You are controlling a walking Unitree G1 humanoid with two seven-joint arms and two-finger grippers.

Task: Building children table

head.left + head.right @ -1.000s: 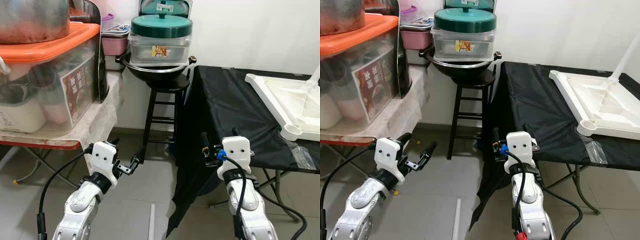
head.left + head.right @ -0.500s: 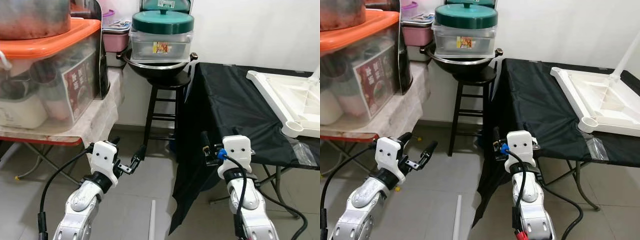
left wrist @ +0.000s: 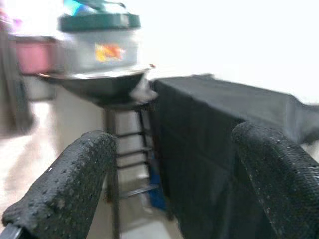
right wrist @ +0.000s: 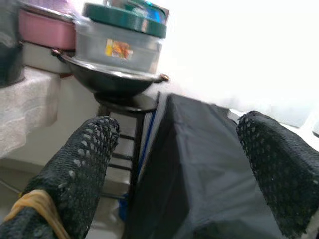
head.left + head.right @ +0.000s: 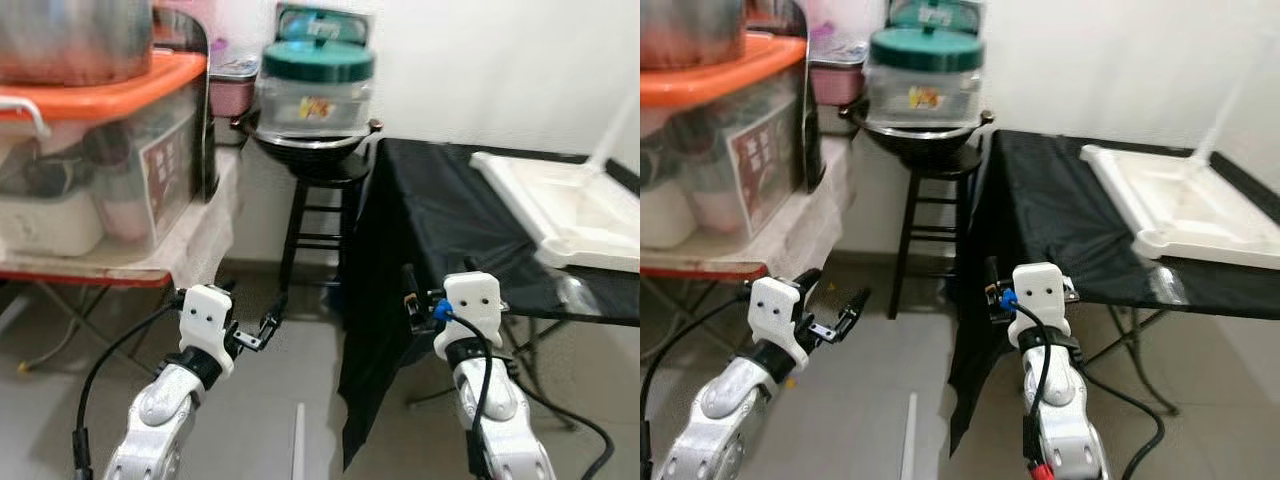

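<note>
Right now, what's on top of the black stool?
On the black stool sits a dark wok, holding a clear container with a green lid. The container's contents are too blurred to tell.

A home storeroom — wok (image 5: 310, 150) on stool (image 5: 318, 215), stacked food tubs (image 5: 95, 150).

Whole scene motion-blurred. White tabletop (image 5: 570, 215) on the black-draped surface (image 5: 450, 215) cut off at frame edge; its leg (image 5: 618, 120) runs out of frame. Label on lidded container (image 5: 316, 85), left of that surface, unreadable. Orange-lidded bin (image 5: 95, 150) cropped.
</note>
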